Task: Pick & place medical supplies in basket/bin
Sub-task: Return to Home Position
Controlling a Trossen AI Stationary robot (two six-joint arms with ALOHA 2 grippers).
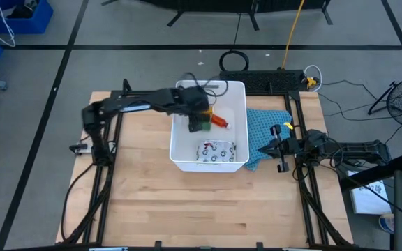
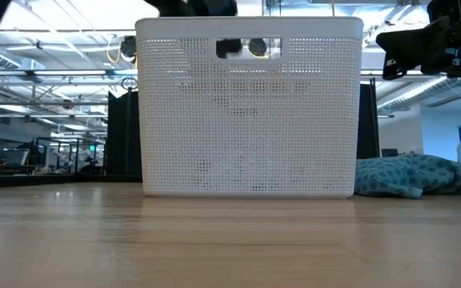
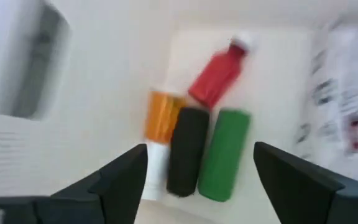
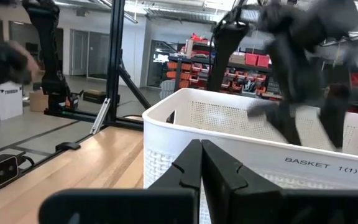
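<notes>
The white tub stands mid-table and fills the low view. On its floor lie a white patterned packet, a red white-capped tube, an orange pill bottle, a black block and a green block, the last three side by side. My left gripper hangs open over them inside the tub, touching nothing. My right gripper is shut and waits at the tub's right, above the blue cloth.
A crumpled blue cloth lies against the tub's right side and also shows in the low view. The tub's walls rise around the left gripper. Bare wooden table stretches along the near side.
</notes>
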